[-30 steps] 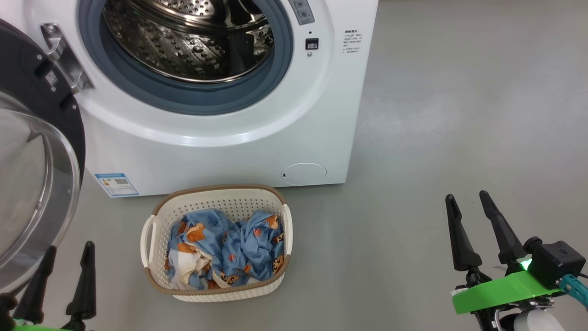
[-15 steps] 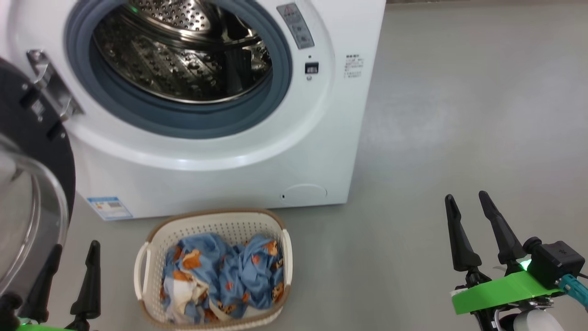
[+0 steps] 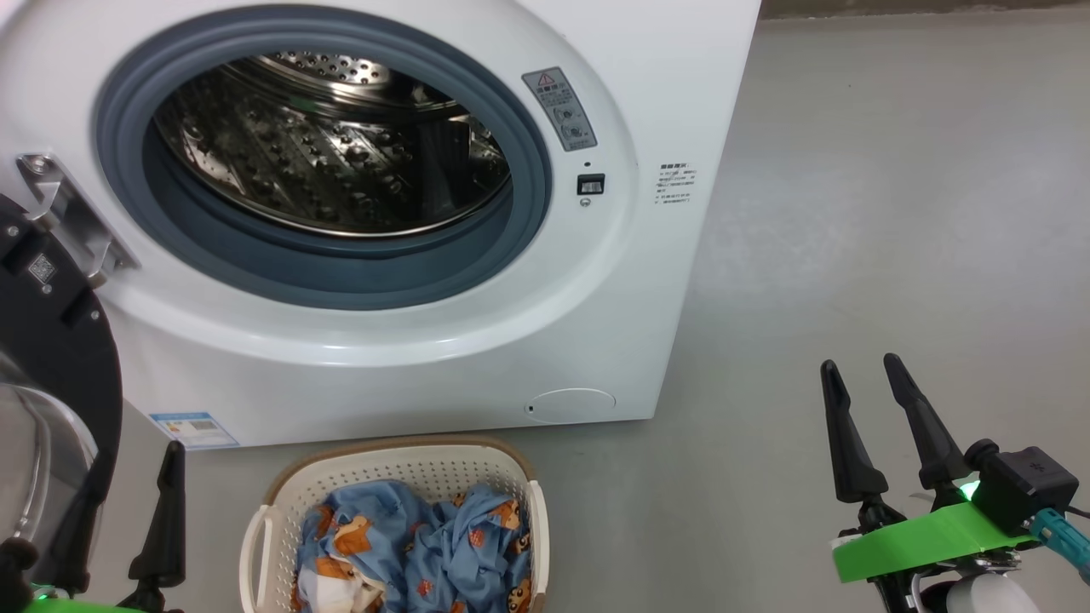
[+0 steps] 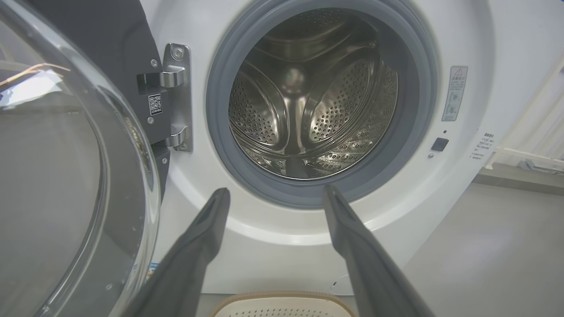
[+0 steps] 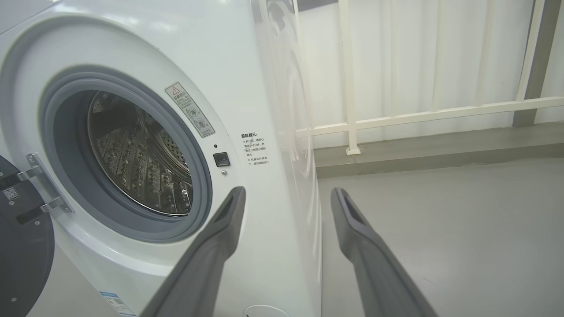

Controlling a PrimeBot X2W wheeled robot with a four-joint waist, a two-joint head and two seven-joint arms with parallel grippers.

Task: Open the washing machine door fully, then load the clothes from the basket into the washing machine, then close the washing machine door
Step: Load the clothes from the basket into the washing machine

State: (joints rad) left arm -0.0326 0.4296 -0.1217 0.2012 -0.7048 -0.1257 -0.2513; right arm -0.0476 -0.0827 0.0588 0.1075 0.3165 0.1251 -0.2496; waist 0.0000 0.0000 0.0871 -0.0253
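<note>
As the washing machine door (image 3: 51, 340) stands swung wide at far left on its metal hinge (image 3: 64, 217), I see my left gripper (image 4: 276, 190) low beside the glass bowl, fingers spread apart, gripping nothing. Next over: the washing machine (image 3: 409, 366), steel drum (image 3: 332, 162) mouth uncovered. The basket (image 3: 400, 455) sits on the floor (image 3: 851, 213) just in front of the machine, w/ the clothes (image 3: 426, 545) bundled inside. Far right, my right gripper (image 3: 857, 362) hangs over grey floor, well apart from the basket, fingers spread, holding nothing.
</note>
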